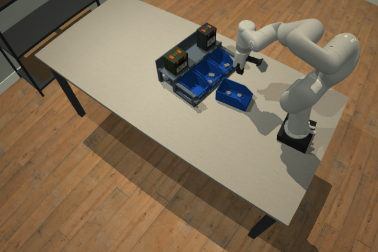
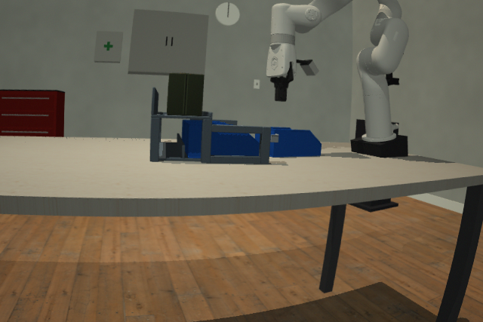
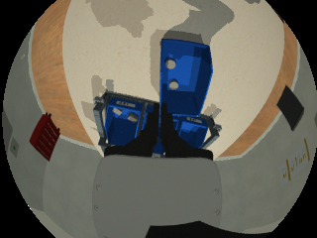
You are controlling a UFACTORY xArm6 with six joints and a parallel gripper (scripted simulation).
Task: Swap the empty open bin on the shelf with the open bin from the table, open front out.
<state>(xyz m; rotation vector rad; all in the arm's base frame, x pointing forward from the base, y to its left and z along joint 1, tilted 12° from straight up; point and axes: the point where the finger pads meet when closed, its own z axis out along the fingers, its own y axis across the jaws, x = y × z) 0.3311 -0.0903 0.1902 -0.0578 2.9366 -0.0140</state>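
Note:
My gripper (image 1: 240, 71) (image 2: 280, 96) (image 3: 159, 111) is shut and empty, pointing down, above the front of the shelf and clear of the bins. The empty blue bin (image 1: 191, 84) (image 2: 234, 145) (image 3: 192, 130) sits in the shelf's near end place in the top view, the right one in the wrist view. The blue bin with two round parts (image 1: 230, 101) (image 2: 294, 143) (image 3: 192, 74) stands upright on the table in front of the shelf (image 1: 195, 54) (image 2: 206, 139), its low open front away from the shelf. Whether it touches the shelf is unclear.
The middle bin (image 1: 201, 70), with light parts, is partly hidden by my fingers in the wrist view. The far end bin (image 1: 219, 56) (image 3: 119, 130) also holds light parts. An olive box (image 1: 174, 62) (image 2: 185, 94) and a black box (image 1: 205, 38) stand on the upper board.

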